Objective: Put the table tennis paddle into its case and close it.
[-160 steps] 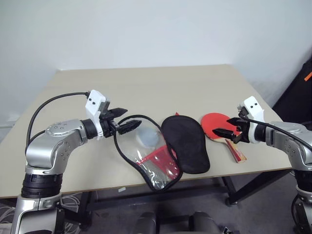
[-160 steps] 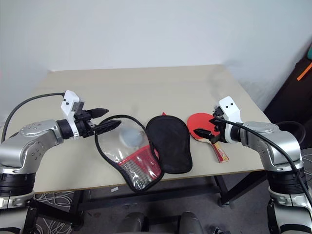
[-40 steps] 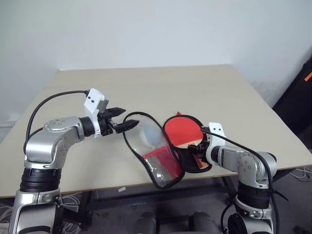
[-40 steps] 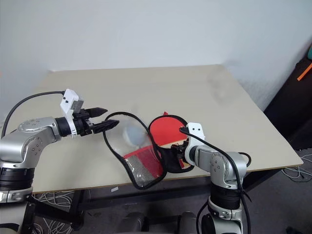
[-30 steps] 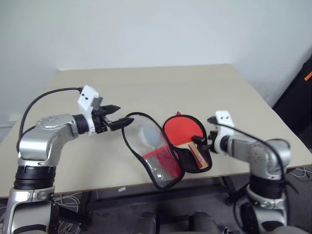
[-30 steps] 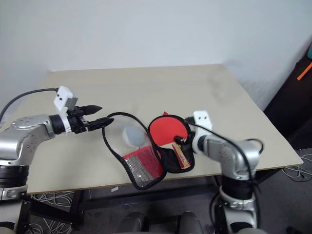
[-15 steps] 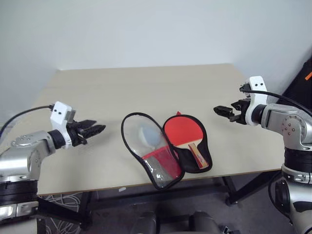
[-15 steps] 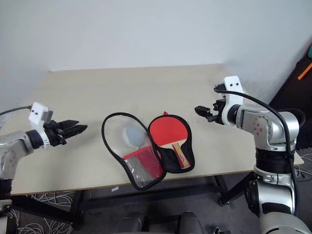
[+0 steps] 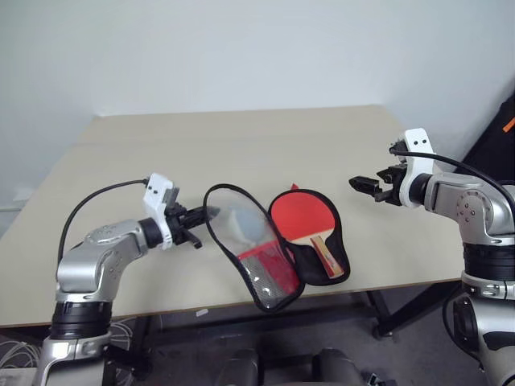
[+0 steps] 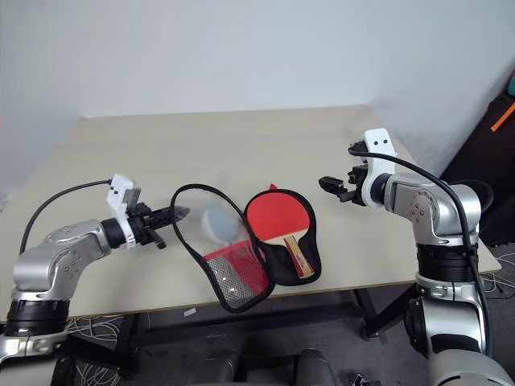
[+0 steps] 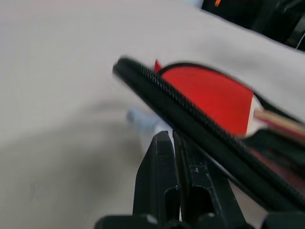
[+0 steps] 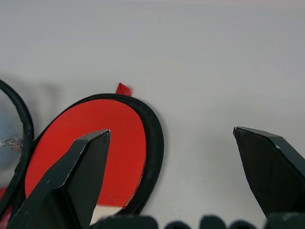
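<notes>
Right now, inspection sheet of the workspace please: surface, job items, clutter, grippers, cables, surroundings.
Surface: beige table, bare at the back.
Job's things: case lies open near the front edge; table tennis paddle rests in its black half.
Clutter: pale rounded object under the clear flap.
Grippers: left gripper shut, at the flap's rim; right gripper open, apart from the case.
Cables: black cable loops at the left wrist.
Surroundings: white wall behind.
</notes>
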Tool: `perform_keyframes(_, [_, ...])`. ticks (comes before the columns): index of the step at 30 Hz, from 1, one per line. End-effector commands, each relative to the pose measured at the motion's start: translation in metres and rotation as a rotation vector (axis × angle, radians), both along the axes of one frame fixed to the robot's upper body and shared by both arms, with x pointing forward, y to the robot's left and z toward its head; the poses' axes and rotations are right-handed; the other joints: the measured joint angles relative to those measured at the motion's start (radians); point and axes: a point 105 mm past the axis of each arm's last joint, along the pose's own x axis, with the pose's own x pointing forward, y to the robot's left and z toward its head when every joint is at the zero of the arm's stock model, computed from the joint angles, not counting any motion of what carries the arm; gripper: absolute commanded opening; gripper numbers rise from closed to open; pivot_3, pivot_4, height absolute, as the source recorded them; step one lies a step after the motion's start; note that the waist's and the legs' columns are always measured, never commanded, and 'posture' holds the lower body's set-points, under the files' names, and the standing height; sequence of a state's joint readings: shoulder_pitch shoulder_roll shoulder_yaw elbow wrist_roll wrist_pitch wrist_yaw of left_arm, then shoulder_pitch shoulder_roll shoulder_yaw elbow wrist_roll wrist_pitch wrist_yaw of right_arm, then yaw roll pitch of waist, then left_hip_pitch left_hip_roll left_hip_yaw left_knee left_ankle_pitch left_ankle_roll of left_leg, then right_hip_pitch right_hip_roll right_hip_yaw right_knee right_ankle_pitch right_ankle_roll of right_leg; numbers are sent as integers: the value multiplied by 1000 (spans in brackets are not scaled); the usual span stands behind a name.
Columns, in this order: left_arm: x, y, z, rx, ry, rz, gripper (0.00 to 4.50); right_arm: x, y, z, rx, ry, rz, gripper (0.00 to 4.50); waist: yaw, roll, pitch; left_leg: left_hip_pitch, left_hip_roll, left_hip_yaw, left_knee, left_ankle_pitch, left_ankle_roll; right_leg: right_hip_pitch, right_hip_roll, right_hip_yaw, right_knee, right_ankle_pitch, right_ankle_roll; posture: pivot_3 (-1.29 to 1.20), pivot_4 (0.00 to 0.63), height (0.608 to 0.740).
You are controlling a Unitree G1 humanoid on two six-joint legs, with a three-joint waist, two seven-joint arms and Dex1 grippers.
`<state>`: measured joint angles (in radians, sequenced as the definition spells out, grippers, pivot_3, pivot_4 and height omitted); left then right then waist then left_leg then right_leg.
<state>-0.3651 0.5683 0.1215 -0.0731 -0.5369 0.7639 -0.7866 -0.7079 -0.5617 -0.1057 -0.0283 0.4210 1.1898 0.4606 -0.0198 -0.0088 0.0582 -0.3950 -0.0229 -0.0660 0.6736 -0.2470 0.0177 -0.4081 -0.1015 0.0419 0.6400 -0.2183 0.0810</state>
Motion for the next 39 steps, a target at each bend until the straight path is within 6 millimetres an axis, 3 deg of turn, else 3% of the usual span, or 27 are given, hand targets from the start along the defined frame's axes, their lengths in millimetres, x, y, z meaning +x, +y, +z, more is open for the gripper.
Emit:
perform_keyframes(1, [3, -35, 16, -30, -53, -73, 28, 5, -3, 27, 0, -98, -5, 4500, 0, 0, 0, 0, 0, 0, 0, 0, 0, 0, 0, 0, 0, 0, 0, 0, 0, 698])
perform_keyframes(6, [2, -99, 15, -67, -57, -189, 28, -10, -5, 42, -93, -170, 201, 4500, 2, 0, 0, -1, -1, 0, 2, 0, 0, 1, 0, 0, -1, 0, 0, 0, 0, 698])
perform_keyframes(13, [-8, -122, 2, -21, -32, -259, 28, -44, -5, 33, -252, -148, 555, 4500, -12, 1, 0, 0, 1, 1, 0, 0, 0, 0, 1, 0, -1, -2, 3, 0, 0, 698])
perform_keyframes(16, [-19, -125, -2, -8, -24, -290, 28, -52, -5, 31, -295, -136, 671, 4500, -11, 1, 1, 0, 0, 1, 1, 0, 0, 0, 0, 1, -1, -2, 3, 0, 0, 698])
perform_keyframes(19, [-35, -118, -5, -14, 13, -317, 612, -45, -4, 27, -309, -134, 669, 4500, -12, 0, 1, 0, 0, 1, 1, 0, 0, 1, 0, 1, -1, -2, 3, 0, 0, 698])
perform_keyframes(28, [-68, -91, -35, -61, 231, -288, 3784, -47, 12, 11, -259, -118, 692, 4500, 0, 1, 1, 0, 0, 0, 2, 0, 0, 1, 0, 0, -1, -2, 3, 0, 0, 698])
perform_keyframes(39, [-74, -102, -59, -172, 427, -244, 3784, -49, 22, 7, -213, -119, 674, 4500, 0, 0, 1, 0, 0, 0, 3, 0, 0, 1, 0, 0, 0, -2, 3, 0, 0, 698])
